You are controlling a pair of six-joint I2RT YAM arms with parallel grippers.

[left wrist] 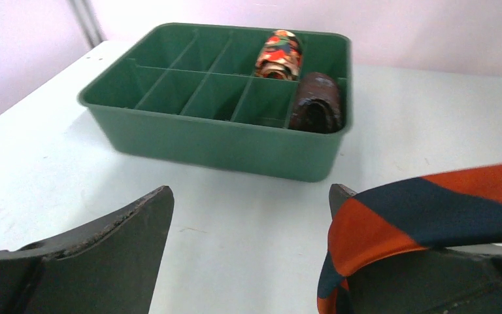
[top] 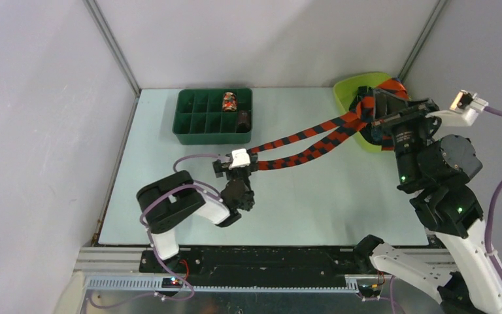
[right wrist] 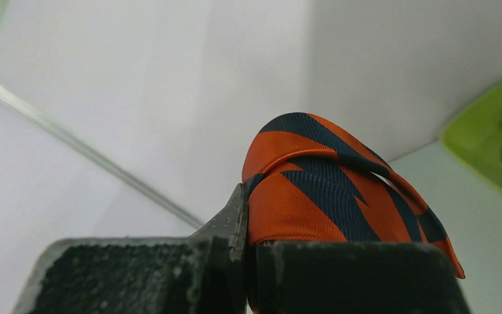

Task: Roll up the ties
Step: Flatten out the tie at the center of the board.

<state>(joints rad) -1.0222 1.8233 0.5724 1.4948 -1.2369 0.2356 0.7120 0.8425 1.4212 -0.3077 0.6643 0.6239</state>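
Observation:
A red-orange tie with dark stripes [top: 314, 152] hangs above the table as two strands between my grippers. My left gripper [top: 235, 169] is open in the left wrist view [left wrist: 248, 196]. The tie [left wrist: 431, 209] is draped over its right finger [left wrist: 337, 196], and the left finger is bare. My right gripper [top: 376, 114] is raised over the lime basket and is shut on a folded loop of the tie [right wrist: 301, 203]. A rolled multicoloured tie [top: 229, 102] [left wrist: 279, 55] and a dark roll [top: 244, 119] [left wrist: 317, 101] sit in the green divided tray [top: 212, 137] [left wrist: 222, 147].
The green tray stands at the back left of the table. A lime-green basket [top: 346, 91] [right wrist: 490, 144] sits at the back right corner, with something dark inside it. Grey walls close in the table on three sides. Purple cables run along both arms.

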